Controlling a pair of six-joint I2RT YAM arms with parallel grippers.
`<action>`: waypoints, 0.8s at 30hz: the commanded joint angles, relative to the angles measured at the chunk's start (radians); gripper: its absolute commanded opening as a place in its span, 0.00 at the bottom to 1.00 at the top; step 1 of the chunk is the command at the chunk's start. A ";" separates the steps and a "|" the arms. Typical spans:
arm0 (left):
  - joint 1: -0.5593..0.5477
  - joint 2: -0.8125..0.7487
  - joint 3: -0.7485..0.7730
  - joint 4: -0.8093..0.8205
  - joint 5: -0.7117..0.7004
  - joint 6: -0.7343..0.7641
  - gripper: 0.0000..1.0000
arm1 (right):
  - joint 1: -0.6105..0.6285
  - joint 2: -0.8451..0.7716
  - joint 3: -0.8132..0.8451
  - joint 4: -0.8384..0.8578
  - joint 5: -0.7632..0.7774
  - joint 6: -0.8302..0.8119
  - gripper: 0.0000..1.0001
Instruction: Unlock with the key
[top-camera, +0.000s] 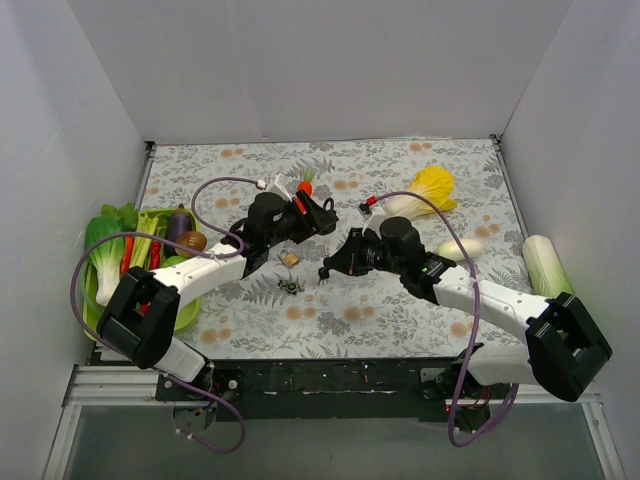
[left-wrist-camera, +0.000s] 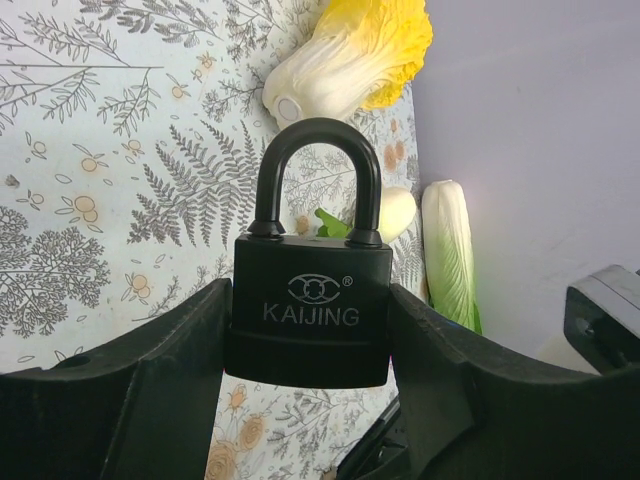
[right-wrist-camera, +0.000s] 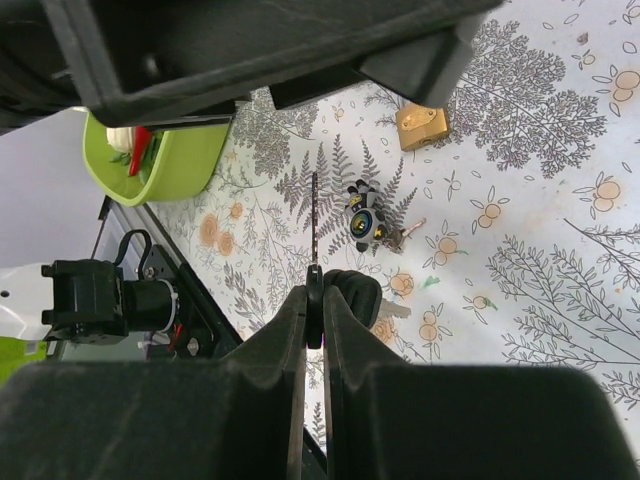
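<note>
Left wrist: left hand (left-wrist-camera: 308, 345) clamps black KAIJING-stamped padlock (left-wrist-camera: 312, 285) by its flanks, frame centre, shackle (left-wrist-camera: 318, 135) shut, probably steadying it | right wrist: right hand (right-wrist-camera: 313, 305) pinches thin dark metal key (right-wrist-camera: 313, 225) by one end, lower centre, rest projecting for insertion.

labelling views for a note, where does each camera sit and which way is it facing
Top external: above and behind the bases, looking down on the table; both arms show.
Left wrist: on the left arm, facing the right wall past the padlock held in the left claw.
Right wrist: on the right arm, facing the green tray past the key pinched in the right claw.
Shared: top and left wrist both show the yellow cabbage.
</note>
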 joint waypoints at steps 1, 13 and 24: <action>-0.019 -0.079 0.013 0.081 -0.047 0.051 0.00 | -0.024 0.007 0.050 0.031 -0.025 0.013 0.01; -0.072 -0.097 0.015 0.069 -0.120 0.117 0.00 | -0.059 0.038 0.069 0.031 -0.042 0.003 0.01; -0.092 -0.103 0.015 0.066 -0.133 0.129 0.00 | -0.073 0.052 0.063 0.037 -0.039 0.005 0.01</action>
